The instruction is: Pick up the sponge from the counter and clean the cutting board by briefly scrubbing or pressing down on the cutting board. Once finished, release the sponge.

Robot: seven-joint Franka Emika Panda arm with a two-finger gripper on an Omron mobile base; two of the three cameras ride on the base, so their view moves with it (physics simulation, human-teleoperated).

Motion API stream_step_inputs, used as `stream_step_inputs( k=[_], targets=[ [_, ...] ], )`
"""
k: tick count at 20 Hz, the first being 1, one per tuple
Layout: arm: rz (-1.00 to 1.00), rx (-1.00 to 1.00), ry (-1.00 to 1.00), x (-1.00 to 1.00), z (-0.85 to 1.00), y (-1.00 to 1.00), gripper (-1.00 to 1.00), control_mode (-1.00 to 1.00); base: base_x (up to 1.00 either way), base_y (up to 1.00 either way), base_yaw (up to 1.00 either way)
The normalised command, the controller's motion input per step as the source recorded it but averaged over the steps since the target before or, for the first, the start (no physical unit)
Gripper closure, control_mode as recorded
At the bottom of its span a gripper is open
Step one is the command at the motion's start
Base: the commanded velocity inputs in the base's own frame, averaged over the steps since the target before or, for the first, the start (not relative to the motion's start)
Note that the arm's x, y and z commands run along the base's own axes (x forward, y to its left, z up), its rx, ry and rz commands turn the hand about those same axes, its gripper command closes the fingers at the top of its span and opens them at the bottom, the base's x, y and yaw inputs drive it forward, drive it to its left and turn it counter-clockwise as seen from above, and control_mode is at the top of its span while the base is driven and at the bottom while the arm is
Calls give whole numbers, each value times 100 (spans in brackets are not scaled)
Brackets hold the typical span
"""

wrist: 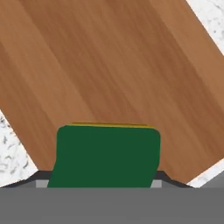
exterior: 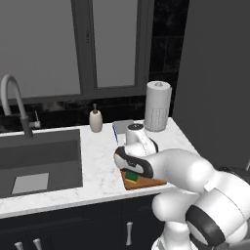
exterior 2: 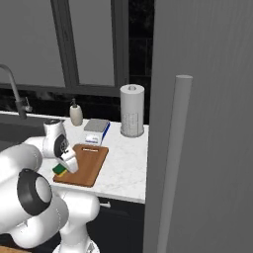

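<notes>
Sponge (wrist: pixel 107 155) sits green side up between the finger tips of the gripper (wrist: pixel 101 183), low over the cutting board (wrist: pixel 113 74), its yellow base showing as a thin line along the far edge. You see the jaws standing fairly wide with the block filling the gap between them, so read this as a grip on the sponge; whether its underside already touches the wood you cannot tell from here.

From the right base camera, the sponge (exterior 2: pixel 60 169) is at the near left corner of the board (exterior 2: pixel 89 165), at the end away from the slot handle. From the left base camera, the sponge (exterior: pixel 131 176) peeks out under the hand, with the board (exterior: pixel 146 183) lying on the white marble counter (exterior: pixel 97 171) near its front edge.

The step in hand is judged to be the scrub or press. You do it well by pushing straight down, keeping the hand level so the yellow face meets the wood flat, and by stroking toward the middle of the board, not off the near corner. Hold the jaws steady until the press is done, then open them.

A grey-and-white box (exterior 2: pixel 96 129), a soap bottle (exterior 2: pixel 76 115) and a paper towel roll (exterior 2: pixel 132 116) stand behind the board, well apart from the sponge.
</notes>
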Motion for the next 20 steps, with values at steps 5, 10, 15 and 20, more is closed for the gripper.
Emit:
stream_step_inputs(
  k=[5, 10, 15, 20],
  targets=[
    [-11, -1, 0, 0, -35, 12, 100, -100, 0, 0, 0],
    [-11, -2, 0, 3, -39, 7, 100, -100, 0, 0, 0],
    [-8, 0, 0, 27, -14, 0, 100, -100, 0, 0, 0],
    [-2, 0, 0, 20, -4, 0, 100, -100, 0, 0, 0]
  ],
)
